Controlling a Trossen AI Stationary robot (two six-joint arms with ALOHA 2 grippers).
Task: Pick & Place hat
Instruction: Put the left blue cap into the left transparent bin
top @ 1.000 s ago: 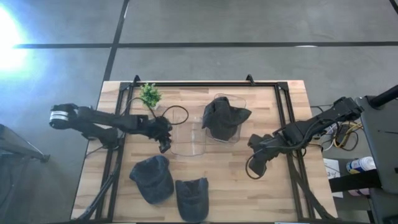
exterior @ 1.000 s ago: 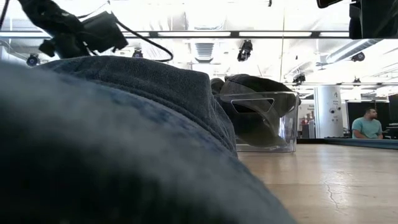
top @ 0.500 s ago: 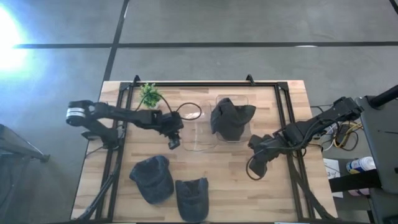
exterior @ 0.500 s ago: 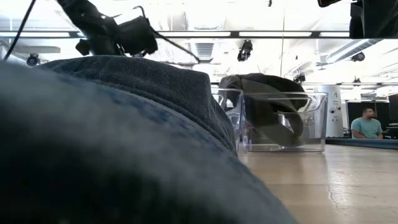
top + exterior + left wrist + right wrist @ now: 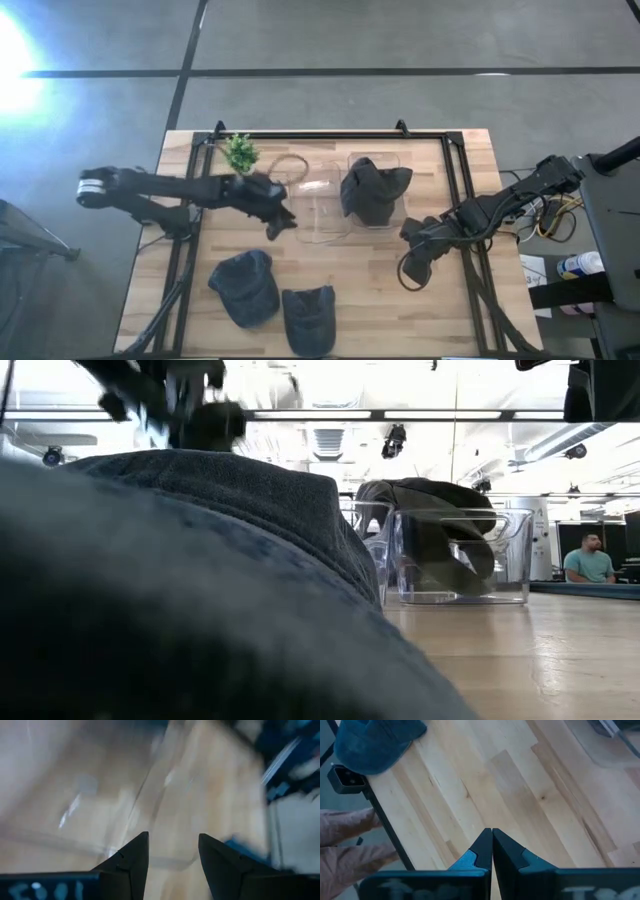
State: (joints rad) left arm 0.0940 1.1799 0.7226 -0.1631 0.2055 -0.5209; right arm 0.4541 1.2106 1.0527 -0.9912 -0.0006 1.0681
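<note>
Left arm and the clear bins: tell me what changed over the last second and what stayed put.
The left gripper, open and empty, swung in toward the empty clear bin, then drew back a little toward its own side. That bin slid up beside the bin holding the dark hat, which shifted slightly. The right gripper, shut, and the two denim caps at the near edge stayed put.
</note>
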